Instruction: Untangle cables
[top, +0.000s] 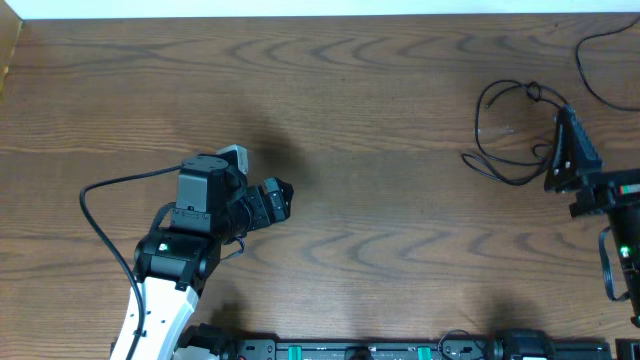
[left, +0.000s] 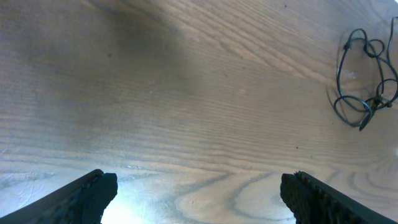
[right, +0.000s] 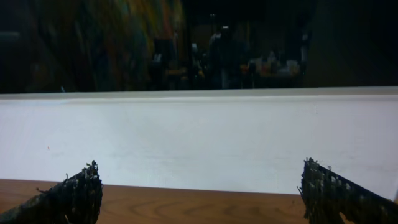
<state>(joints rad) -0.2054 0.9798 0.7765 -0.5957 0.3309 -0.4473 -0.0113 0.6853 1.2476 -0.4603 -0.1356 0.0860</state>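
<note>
Black thin tangled cables (top: 533, 93) | on brown wood-grain table (top: 380, 80), far-right side, far below black right gripper (right: 199, 193) | its jaws wide, empty | black left gripper (left: 199, 186) wide, empty, well apart.

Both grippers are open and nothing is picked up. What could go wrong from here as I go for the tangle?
1. The right gripper is high above the cables, but its wrist view shows only a white band, dark glass and a strip of wood. A grab steered by that view may miss or shove the loops.
2. The left gripper sits far from the tangle. Pulling with one arm alone would likely tighten the knot rather than open it.
</note>
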